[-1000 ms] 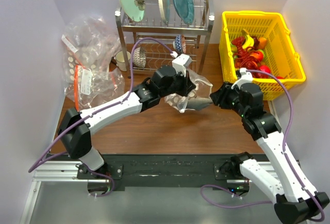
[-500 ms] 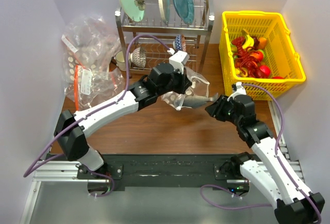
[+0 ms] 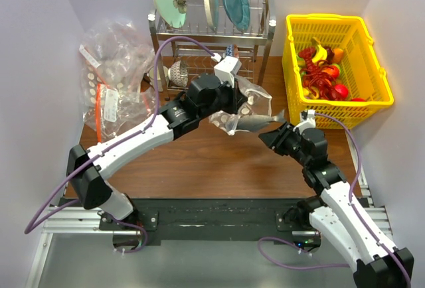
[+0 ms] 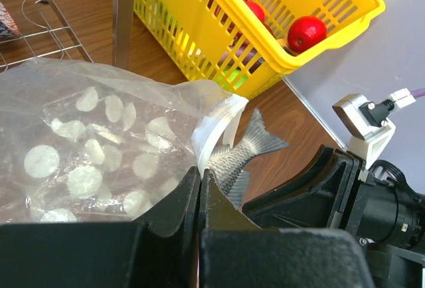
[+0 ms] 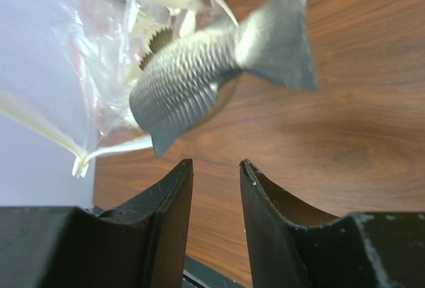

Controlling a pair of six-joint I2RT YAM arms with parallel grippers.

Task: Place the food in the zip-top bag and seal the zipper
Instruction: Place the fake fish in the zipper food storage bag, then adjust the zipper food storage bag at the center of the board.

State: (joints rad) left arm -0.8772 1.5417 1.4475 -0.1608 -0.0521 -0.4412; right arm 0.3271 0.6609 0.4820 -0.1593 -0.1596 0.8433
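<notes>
My left gripper [image 4: 199,176] is shut on the mouth edge of the zip-top bag [image 4: 99,142], a clear bag with white dots, and holds it up above the table. The white zipper strip [image 4: 214,134] curves round the mouth. A grey scaly toy fish [image 3: 255,122] sits head-first in the mouth, its tail [image 4: 260,141] sticking out. My right gripper [image 5: 216,165] stands open just short of the fish [image 5: 192,79], with nothing between its fingers. From above, the right gripper [image 3: 267,137] is low and to the right of the bag [image 3: 244,102].
A yellow basket [image 3: 335,56] with red, yellow and green toy food stands at the back right, close to the bag [image 4: 199,36]. A metal dish rack [image 3: 212,36] with plates stands at the back. A heap of other clear bags [image 3: 113,69] lies back left.
The right gripper has let go of the fish's tail and drawn back toward the near edge. The left gripper has carried the bag, fish in its mouth, up and toward the rack.
</notes>
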